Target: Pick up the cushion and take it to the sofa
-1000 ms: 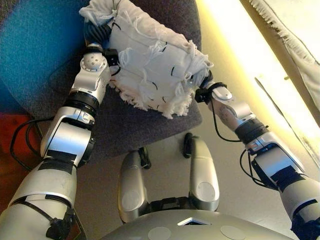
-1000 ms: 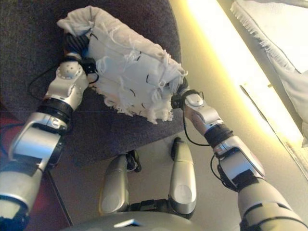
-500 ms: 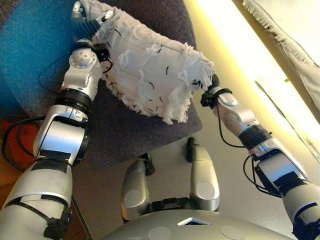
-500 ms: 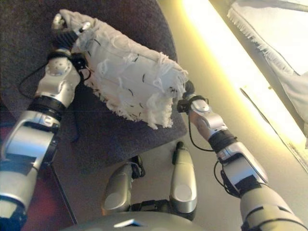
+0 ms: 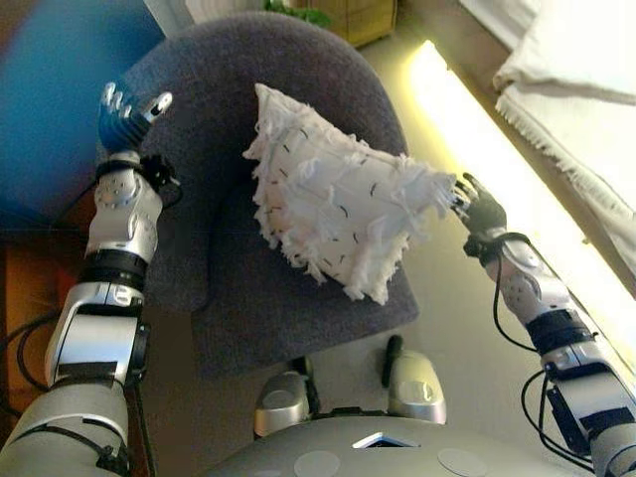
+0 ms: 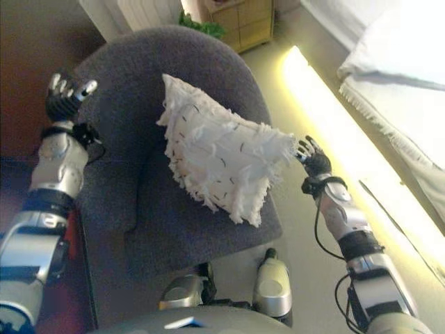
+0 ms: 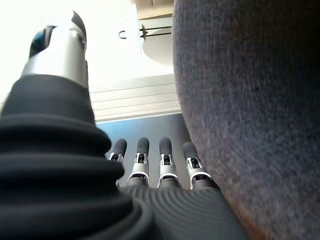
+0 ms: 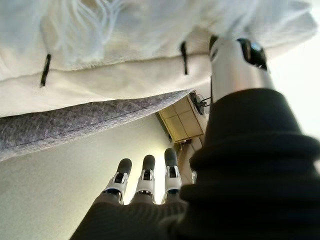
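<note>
cushion on armchair, unheld | my left hand 10 o'clock, fingers straight | right hand 3 o'clock, spread, at cushion's corner

Home living room, grey armchair, wooden cabinet, radiator

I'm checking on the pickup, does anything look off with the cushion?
Yes. The white cushion sits tilted on the grey armchair with neither hand gripping it: the left hand is open and apart; the right hand open by its corner.

Left hand is raised on an outstretched arm, fingers straight and spread; right hand likewise reaches forward, fingers relaxed, grasping nothing.
</note>
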`<state>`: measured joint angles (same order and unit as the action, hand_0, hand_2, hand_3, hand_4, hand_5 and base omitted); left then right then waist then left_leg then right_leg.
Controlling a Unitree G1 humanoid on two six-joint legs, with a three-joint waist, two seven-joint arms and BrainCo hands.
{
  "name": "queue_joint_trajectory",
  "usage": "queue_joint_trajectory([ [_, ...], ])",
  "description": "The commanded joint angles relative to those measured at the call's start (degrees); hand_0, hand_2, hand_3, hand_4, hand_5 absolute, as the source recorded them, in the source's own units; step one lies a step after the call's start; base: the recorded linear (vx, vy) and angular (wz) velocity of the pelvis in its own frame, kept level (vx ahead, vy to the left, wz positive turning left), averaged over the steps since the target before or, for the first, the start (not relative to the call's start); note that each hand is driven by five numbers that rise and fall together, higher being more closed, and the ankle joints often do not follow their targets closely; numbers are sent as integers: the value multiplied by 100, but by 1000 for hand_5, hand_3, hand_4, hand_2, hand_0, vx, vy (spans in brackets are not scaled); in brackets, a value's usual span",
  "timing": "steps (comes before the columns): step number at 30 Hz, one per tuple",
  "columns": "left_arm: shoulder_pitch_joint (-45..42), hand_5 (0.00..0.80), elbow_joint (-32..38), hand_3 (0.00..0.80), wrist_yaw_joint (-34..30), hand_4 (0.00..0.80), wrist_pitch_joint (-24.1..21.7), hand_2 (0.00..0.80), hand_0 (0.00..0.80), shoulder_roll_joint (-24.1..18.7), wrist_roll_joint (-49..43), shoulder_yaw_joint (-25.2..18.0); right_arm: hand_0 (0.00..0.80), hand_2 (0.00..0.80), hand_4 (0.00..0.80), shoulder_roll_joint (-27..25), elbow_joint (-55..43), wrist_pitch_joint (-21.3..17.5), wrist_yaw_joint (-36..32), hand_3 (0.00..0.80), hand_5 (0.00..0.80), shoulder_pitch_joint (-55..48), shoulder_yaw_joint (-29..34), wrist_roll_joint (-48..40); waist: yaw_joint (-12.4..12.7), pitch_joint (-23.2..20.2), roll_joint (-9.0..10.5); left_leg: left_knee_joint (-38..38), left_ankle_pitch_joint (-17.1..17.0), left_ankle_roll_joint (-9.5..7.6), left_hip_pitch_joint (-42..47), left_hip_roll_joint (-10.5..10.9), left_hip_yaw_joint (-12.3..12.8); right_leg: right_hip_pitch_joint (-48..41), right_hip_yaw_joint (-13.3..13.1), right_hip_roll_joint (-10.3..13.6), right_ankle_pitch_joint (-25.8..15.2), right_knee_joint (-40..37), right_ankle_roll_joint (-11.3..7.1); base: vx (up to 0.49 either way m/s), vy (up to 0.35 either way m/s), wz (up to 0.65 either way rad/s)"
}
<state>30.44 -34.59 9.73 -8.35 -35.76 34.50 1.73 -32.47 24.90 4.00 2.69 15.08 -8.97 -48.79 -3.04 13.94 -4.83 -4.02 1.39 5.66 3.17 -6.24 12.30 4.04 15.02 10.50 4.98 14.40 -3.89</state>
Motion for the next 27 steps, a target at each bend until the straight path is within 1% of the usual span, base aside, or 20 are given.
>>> queue_joint_trajectory([
  [1, -700, 0, 660, 0, -339, 0, -389, 0, 0, -73, -127, -451, 0, 0, 0, 366, -425, -461, -142, 0, 0, -508, 422, 161, 193, -687, 422, -263, 14, 56, -325, -23, -75, -543, 37, 282, -194, -783, -402, 66, -26, 7],
  [5, -1562, 0, 1489, 0, -558, 0, -363, 0, 0, 394, 36, -688, 0, 0, 0, 717, -706, -589, 39, 0, 0, -1003, 651, 390, 263, -821, 484, -86, -7, 4, -152, 4, -56, -745, 122, 194, -313, -1080, -427, 31, -15, 18],
  [7, -1791, 0, 1719, 0, -673, 0, -353, 0, 0, 538, 133, -735, 0, 0, 0, 836, -810, -690, 170, 0, 0, -1130, 703, 539, 280, -859, 503, -31, -15, -11, -117, 20, -53, -792, 151, 163, -358, -1179, -435, -4, -5, 4],
  [10, -2309, 0, 2114, 0, -1010, 0, -354, 0, 0, 893, 373, -880, 0, 0, 0, 1131, -1066, -947, 405, 0, 0, -1396, 809, 1063, 300, -927, 530, 124, -24, -56, -8, 63, -50, -869, 168, 85, -447, -1362, -444, -9, 0, 3],
  [13, -2766, 0, 2433, 0, -1253, 0, -408, 0, 0, 1182, 423, -855, 0, 0, 0, 1270, -1434, -1073, 258, 0, 0, -1659, 828, 1385, 311, -972, 566, 237, -26, -107, 41, 103, -37, -884, 129, 4, -519, -1488, -441, -44, 6, -3],
  [14, -2897, 0, 2530, 0, -1340, 0, -394, 0, 0, 1249, 425, -835, 0, 0, 0, 1289, -1555, -1126, 112, 0, 0, -1731, 818, 1417, 318, -980, 578, 277, -28, -124, 60, 114, -27, -889, 125, -14, -538, -1515, -438, -67, 13, -3],
  [16, -3177, 0, 2677, 0, -1513, 0, -400, 0, 0, 1347, 493, -799, 0, 0, 0, 1323, -1720, -1291, -78, 0, 0, -1919, 781, 1437, 338, -985, 601, 355, -31, -155, 97, 145, -15, -897, 113, -53, -558, -1550, -432, -71, 12, -4],
  [18, -3402, 0, 2754, 0, -1739, 0, -326, 0, 0, 1401, 719, -777, 0, 0, 0, 1356, -1801, -1432, -160, 0, 0, -2066, 780, 1273, 360, -995, 632, 411, -32, -175, 119, 164, 3, -899, 117, -72, -574, -1575, -435, -65, 0, -4],
  [20, -3607, 0, 2813, 0, -1927, 0, -353, 0, 0, 1439, 793, -732, 0, 0, 0, 1395, -1846, -1621, -145, 0, 0, -2195, 802, 1093, 379, -1000, 655, 451, -26, -193, 131, 180, 18, -901, 123, -97, -582, -1601, -428, -65, -5, -2],
  [23, -3881, 0, 3018, 0, -2086, 0, -372, 0, 0, 1474, 994, -687, 0, 0, 0, 1410, -2036, -1880, 19, 0, 0, -2375, 894, 1040, 400, -986, 669, 509, -25, -220, 126, 213, 21, -878, 120, -122, -614, -1650, -432, -69, -2, -2],
  [25, -3996, 0, 3142, 0, -2119, 0, -410, 0, 0, 1458, 1129, -643, 0, 0, 0, 1403, -2186, -1981, 178, 0, 0, -2427, 918, 1001, 410, -954, 670, 520, -17, -234, 113, 226, 26, -848, 107, -127, -639, -1671, -442, -86, -2, 0],
  [26, -4043, 0, 3206, 0, -2087, 0, -465, 0, 0, 1449, 1090, -616, 0, 0, 0, 1386, -2241, -2097, 278, 0, 0, -2445, 931, 1077, 414, -933, 669, 525, -19, -239, 88, 232, 33, -823, 99, -131, -658, -1695, -445, -111, -4, 0],
  [27, -4062, 0, 3250, 0, -2013, 0, -524, 0, 0, 1414, 1053, -575, 0, 0, 0, 1344, -2314, -2135, 329, 0, 0, -2449, 934, 1084, 412, -908, 665, 524, -20, -245, 65, 237, 38, -798, 84, -137, -670, -1709, -447, -116, -4, -2],
])
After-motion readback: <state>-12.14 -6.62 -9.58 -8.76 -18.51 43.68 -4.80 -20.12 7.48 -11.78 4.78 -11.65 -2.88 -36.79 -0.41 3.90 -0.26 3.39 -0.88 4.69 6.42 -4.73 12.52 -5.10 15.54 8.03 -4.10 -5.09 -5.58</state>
